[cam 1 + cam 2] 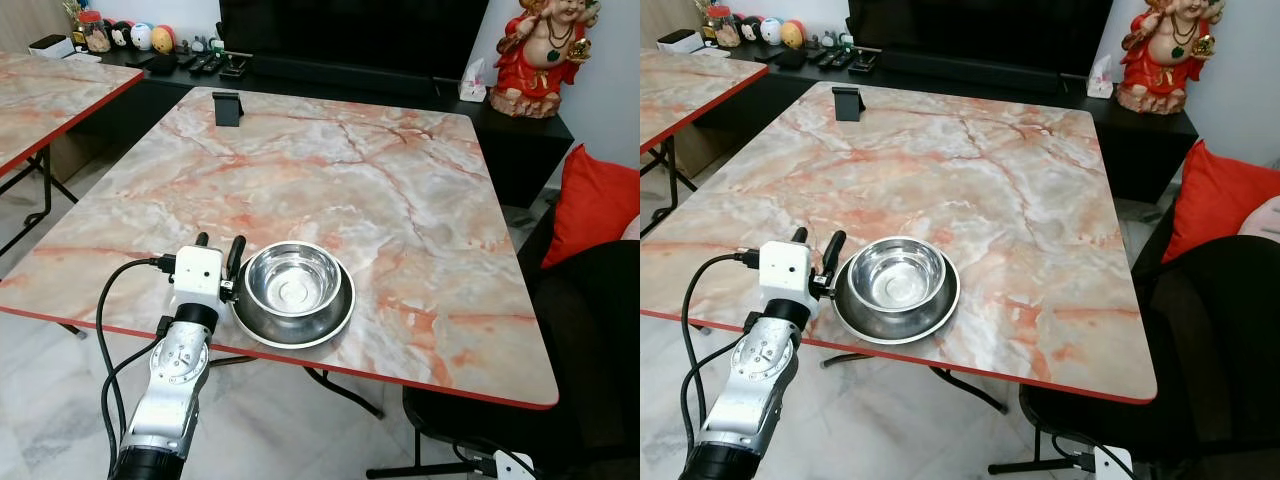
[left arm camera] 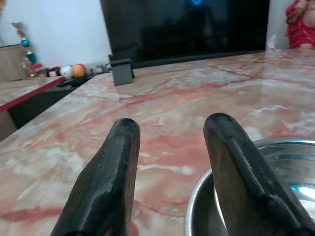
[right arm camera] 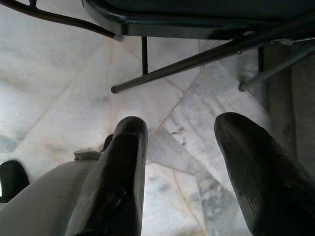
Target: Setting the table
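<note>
While the right gripper [image 3: 179,162] is hanging spread over the floor, the left gripper [image 1: 219,250] is hovering parted, holding nothing, at nine o'clock beside the bowl [image 1: 292,279] sitting on a plate [image 1: 335,325] near the table's [image 1: 420,200] six-o'clock edge.

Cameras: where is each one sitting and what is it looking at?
Left eye view: from the head, down at the marble table and the steel bowl on its plate; left arm shows, left gripper beside the plate.
Right eye view: same scene, shifted.
Left wrist view: along its open fingers across the table; bowl rim shared with the eyes.
Right wrist view: down at the floor; right gripper open.
</note>
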Controlling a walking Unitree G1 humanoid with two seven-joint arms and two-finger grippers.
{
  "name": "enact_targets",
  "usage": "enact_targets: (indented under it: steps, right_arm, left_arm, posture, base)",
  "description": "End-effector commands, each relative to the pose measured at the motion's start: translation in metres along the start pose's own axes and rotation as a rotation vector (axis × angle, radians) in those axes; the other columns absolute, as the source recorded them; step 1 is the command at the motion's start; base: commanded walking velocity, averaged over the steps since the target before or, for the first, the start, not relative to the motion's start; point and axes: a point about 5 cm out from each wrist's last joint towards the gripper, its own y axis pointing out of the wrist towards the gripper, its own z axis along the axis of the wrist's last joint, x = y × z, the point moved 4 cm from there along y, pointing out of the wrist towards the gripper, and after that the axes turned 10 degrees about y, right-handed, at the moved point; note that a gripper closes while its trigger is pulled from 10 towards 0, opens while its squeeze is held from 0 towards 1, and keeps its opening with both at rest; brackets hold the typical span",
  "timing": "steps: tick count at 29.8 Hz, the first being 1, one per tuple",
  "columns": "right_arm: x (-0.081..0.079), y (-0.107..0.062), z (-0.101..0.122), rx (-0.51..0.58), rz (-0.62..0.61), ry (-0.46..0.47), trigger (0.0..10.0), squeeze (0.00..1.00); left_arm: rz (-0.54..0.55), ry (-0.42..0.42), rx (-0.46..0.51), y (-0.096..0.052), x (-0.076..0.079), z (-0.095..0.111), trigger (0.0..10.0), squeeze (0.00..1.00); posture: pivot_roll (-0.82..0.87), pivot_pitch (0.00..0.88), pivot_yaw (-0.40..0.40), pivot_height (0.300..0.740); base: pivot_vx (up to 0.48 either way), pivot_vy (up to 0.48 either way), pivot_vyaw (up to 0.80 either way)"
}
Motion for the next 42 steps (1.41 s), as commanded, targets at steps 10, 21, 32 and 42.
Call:
enact_targets:
  steps: [10, 21, 32, 42]
  right_arm:
    - [-0.0038, -0.0005, -0.0055, 0.001, -0.007, 0.044, 10.0, 0.00]
    - [-0.0021, -0.0010, -0.0071, -0.005, -0.006, 0.036, 10.0, 0.00]
    - [-0.0017, -0.0011, -0.0078, -0.011, -0.002, 0.022, 10.0, 0.00]
    - [-0.0018, -0.0010, -0.0078, -0.012, -0.005, 0.025, 10.0, 0.00]
  left_arm:
    - [-0.047, 0.001, 0.020, 0.0057, 0.0074, 0.0038, 10.0, 0.00]
    - [-0.044, -0.011, 0.016, 0.0056, 0.0061, 0.0026, 10.0, 0.00]
    - [-0.033, -0.006, 0.019, 0.0059, 0.0020, 0.0032, 10.0, 0.00]
    - [-0.036, -0.013, 0.020, 0.0073, 0.0032, 0.0046, 10.0, 0.00]
  posture:
    - [0.05, 0.000, 0.008, 0.740]
    - [0.08, 0.000, -0.009, 0.740]
    - [0.08, 0.000, -0.011, 0.740]
    - [0.08, 0.000, -0.006, 0.740]
  base:
    - [0.000, 0.000, 0.00]
    - [0.000, 0.047, 0.00]
    - [0.000, 0.285, 0.00]
    - [0.000, 0.307, 0.00]
